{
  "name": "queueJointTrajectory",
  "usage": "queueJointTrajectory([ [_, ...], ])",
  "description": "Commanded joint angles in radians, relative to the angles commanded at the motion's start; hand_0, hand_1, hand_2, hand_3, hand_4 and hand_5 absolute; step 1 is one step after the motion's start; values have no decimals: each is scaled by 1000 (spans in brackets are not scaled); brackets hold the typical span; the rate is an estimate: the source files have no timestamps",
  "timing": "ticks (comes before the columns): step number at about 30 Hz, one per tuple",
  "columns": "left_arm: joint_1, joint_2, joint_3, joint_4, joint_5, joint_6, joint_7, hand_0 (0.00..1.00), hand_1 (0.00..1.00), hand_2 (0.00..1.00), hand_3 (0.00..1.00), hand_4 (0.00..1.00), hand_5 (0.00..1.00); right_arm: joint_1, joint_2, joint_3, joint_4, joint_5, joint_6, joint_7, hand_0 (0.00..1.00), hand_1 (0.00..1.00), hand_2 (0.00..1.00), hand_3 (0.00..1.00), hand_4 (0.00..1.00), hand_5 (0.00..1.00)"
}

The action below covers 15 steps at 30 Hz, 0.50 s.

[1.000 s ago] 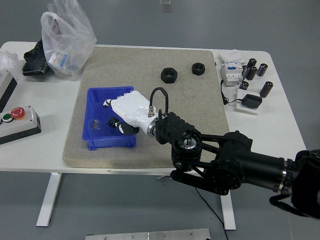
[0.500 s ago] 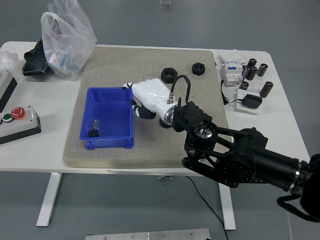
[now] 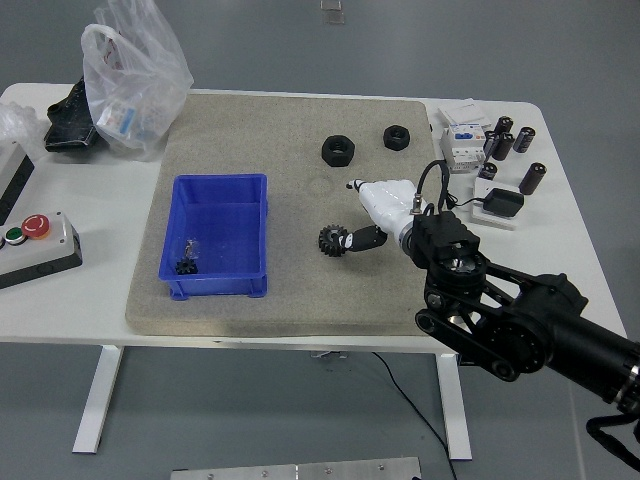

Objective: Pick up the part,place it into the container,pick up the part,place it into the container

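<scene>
Head view: right hand sits over the mat, white palm turned, dark fingers loose and just beside a small black gear; it grasps nothing, though fingertip contact can't be ruled out. Blue bin is well apart to the left, with one small gear already in it. Risks: fingers closing off-centre could nudge the flat gear away or pinch only its teeth, so it drops on the way over. Two black nuts near the far edge could be mistaken for the target. Left arm not visible.
</scene>
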Motion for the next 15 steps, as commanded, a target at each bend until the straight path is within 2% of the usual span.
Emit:
queueJointTrajectory([
  [2, 0, 0, 1, 0, 0, 0, 0, 665, 477, 531, 626, 624, 239, -3, -1, -5, 2, 9, -2, 2, 179, 483, 883, 929, 998, 598],
  [3, 0, 0, 1, 0, 0, 0, 0, 665, 476, 531, 626, 624, 240, -4, -1, -9, 3, 13, -4, 4, 178, 481, 863, 909, 998, 632],
  [8, 0, -1, 1, 0, 1, 0, 1, 665, 476, 531, 626, 624, 240, 8, 13, -51, -21, 33, -24, 18, 178, 481, 863, 909, 998, 632],
  [9, 0, -1, 1, 0, 1, -1, 1, 665, 477, 531, 626, 624, 239, 12, 17, -59, -28, 37, -28, 21, 172, 460, 765, 835, 998, 622],
  [14, -1, -1, 0, 0, 3, -1, 3, 665, 477, 531, 626, 624, 239, 31, 43, -119, -80, 66, -80, 42, 172, 460, 765, 835, 998, 622],
  [15, -1, -1, -1, 0, 4, -1, 3, 665, 477, 531, 626, 624, 239, 36, 53, -134, -95, 73, -98, 50, 166, 419, 627, 709, 714, 374],
])
